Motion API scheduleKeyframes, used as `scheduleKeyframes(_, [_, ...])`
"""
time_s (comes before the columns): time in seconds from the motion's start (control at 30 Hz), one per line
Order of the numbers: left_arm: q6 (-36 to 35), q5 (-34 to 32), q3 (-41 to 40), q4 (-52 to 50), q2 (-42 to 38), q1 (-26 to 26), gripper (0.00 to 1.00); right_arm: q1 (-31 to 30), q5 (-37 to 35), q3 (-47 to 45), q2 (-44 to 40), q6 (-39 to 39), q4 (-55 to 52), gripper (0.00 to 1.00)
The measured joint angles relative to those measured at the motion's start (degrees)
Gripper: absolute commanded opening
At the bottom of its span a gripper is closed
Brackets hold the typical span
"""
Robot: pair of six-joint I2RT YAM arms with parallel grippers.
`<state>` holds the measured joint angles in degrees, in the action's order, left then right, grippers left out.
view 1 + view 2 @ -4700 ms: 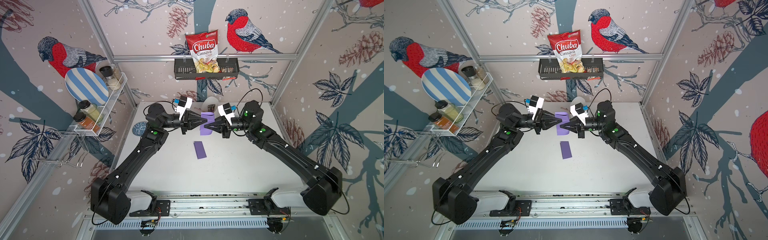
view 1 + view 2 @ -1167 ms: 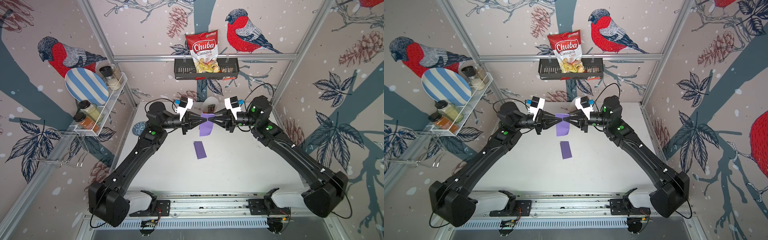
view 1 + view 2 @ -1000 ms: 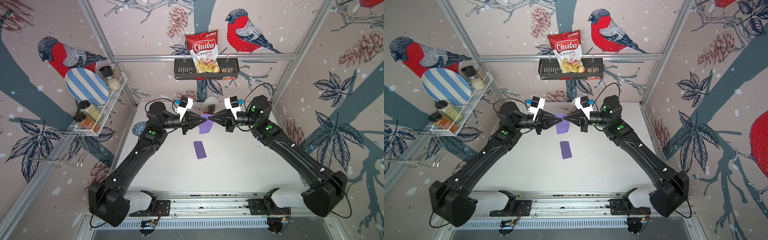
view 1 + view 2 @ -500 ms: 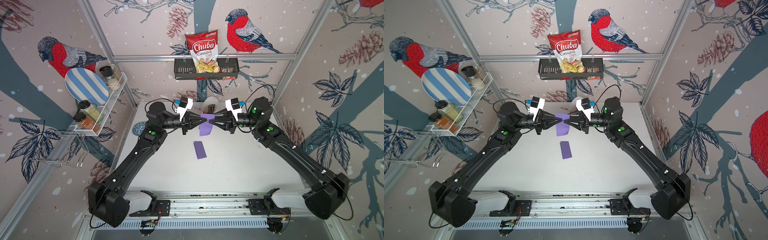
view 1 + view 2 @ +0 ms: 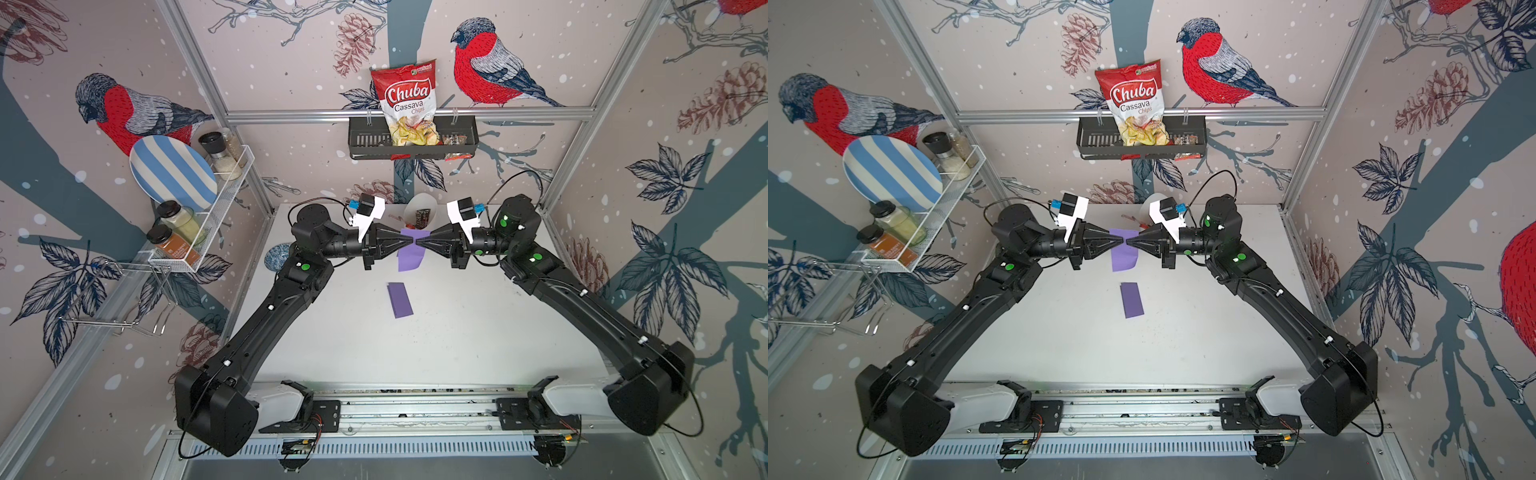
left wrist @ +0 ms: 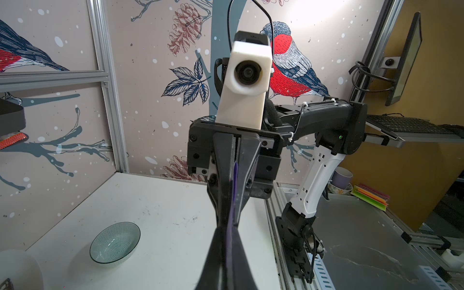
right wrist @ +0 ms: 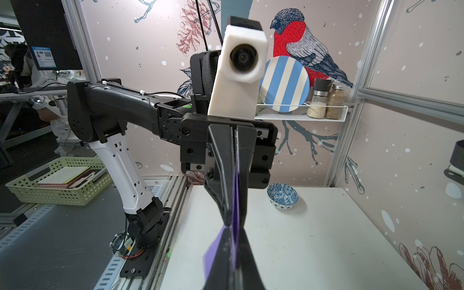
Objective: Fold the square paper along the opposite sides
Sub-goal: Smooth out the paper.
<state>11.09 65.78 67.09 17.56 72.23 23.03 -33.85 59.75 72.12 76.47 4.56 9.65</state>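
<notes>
Paper (image 5: 410, 258), purple, held above rear of table (image 5: 457, 332): L gripper (image 5: 406, 240) & R gripper (image 5: 420, 242) both pinched shut on top edge, tips nearly meeting. Sheet prob. doubled over; firm crease, set-down left

Only thing really reading clearly here is the chip bag (image 5: 405, 104) sitting in the black wire basket (image 5: 361, 141) on the back wall. It's saying "Chuba" in big white script on red, with "Cassava Chips" printed underneath, and the bag (image 5: 1136, 104) is showing the same in both top views. Some tiny print is running along its top corner (too small, I'm not making it out). The orange spice jar (image 5: 172, 249) on the side rack is wearing a label that's blurring out. In the right wrist view a blue sheet (image 7: 44, 57) carrying a QR code is hanging on a screen, its text unreadable.
</notes>
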Motion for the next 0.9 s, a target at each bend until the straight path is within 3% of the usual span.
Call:
scheduleKeyframes(0.07, [-0.31, -0.04, 0.44, -0.81, 0.0, 0.0, 0.0, -0.04, 0.04, -0.24, -0.24, 0.0, 0.28, 0.03])
scheduleKeyframes(0.13, [-0.61, 0.02, 1.14, -1.81, 0.0, 0.0, 0.0, -0.15, 0.0, -0.63, -0.57, -0.02, 0.9, 0.27])
scheduleKeyframes(0.2, [-0.94, -0.33, 1.79, -1.92, 0.02, 0.0, 0.0, -0.24, 0.31, -1.25, -1.01, 0.02, 1.14, 0.32])
scheduleKeyframes(0.27, [-0.96, -0.87, 2.32, -1.46, 0.02, 0.0, 0.0, -0.24, 0.61, -1.57, -1.03, 0.22, 1.11, 0.25])
scheduleKeyframes(0.37, [-0.66, -0.87, 2.36, -1.2, 0.02, 0.0, 0.0, -0.26, 0.61, -1.68, -1.05, 0.15, 0.96, 0.01])
scheduleKeyframes(0.57, [0.55, -0.26, 2.25, -0.02, -0.02, 0.0, 0.0, -0.55, 0.66, -1.64, -0.98, 0.04, 0.98, 0.02])
scheduleKeyframes(0.63, [0.57, -0.17, 2.25, 0.0, -0.11, 0.0, 0.0, -0.7, 0.63, -1.64, -1.01, 0.04, 0.98, 0.2])
scheduleKeyframes(0.67, [0.68, -0.2, 2.25, 0.13, -0.15, 0.0, 0.0, -0.74, 0.63, -1.66, -1.05, 0.04, 0.94, 0.21])
scheduleKeyframes(0.7, [0.74, -0.22, 2.25, 0.28, -0.2, 0.0, 0.0, -0.76, 0.66, -1.77, -1.09, 0.13, 0.92, 0.19])
scheduleKeyframes(0.77, [0.96, -0.2, 2.25, 0.79, -0.37, 0.0, 0.0, -0.94, 0.66, -1.92, -1.09, 0.26, 0.76, 0.0])
scheduleKeyframes(0.9, [1.14, 0.0, 2.25, 1.07, -0.74, 0.0, 0.0, -1.07, 0.61, -1.95, -1.07, 0.15, 0.61, 0.0])
